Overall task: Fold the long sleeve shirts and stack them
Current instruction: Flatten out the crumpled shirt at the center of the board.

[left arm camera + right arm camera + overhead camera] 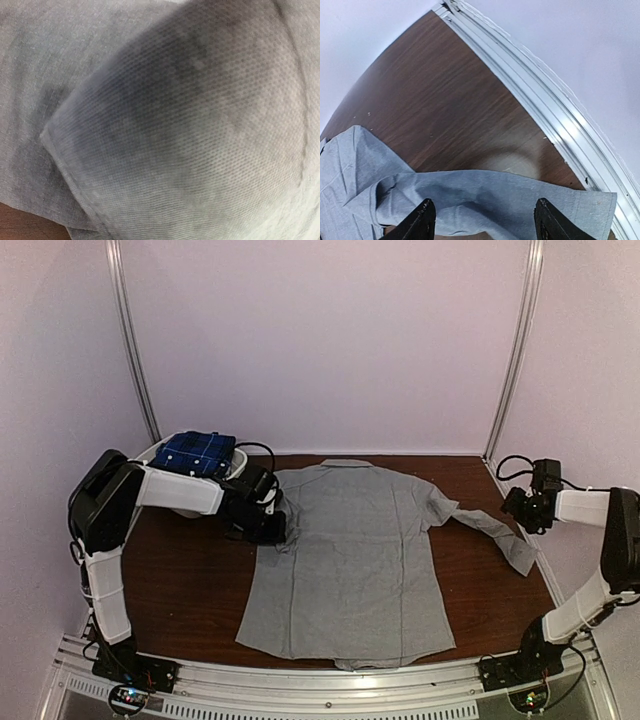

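Observation:
A grey long sleeve shirt (355,560) lies spread on the brown table (190,590), collar at the far side. My left gripper (268,528) sits at the shirt's left edge. Its wrist view is filled by grey cloth (190,125) close against the lens, so the fingers are hidden; it is shut, with the cloth bunched at it. The shirt's right sleeve (485,190) stretches towards the right table edge. My right gripper (485,222) hovers open above that sleeve (495,530), holding nothing, both fingertips (425,220) clear of the cloth. A dark blue plaid shirt (197,452) lies in the basket.
The white basket (240,470) stands at the back left, just behind my left arm. A metal rail (545,100) runs along the table's right edge near the sleeve's cuff. Pale walls close in the back and both sides.

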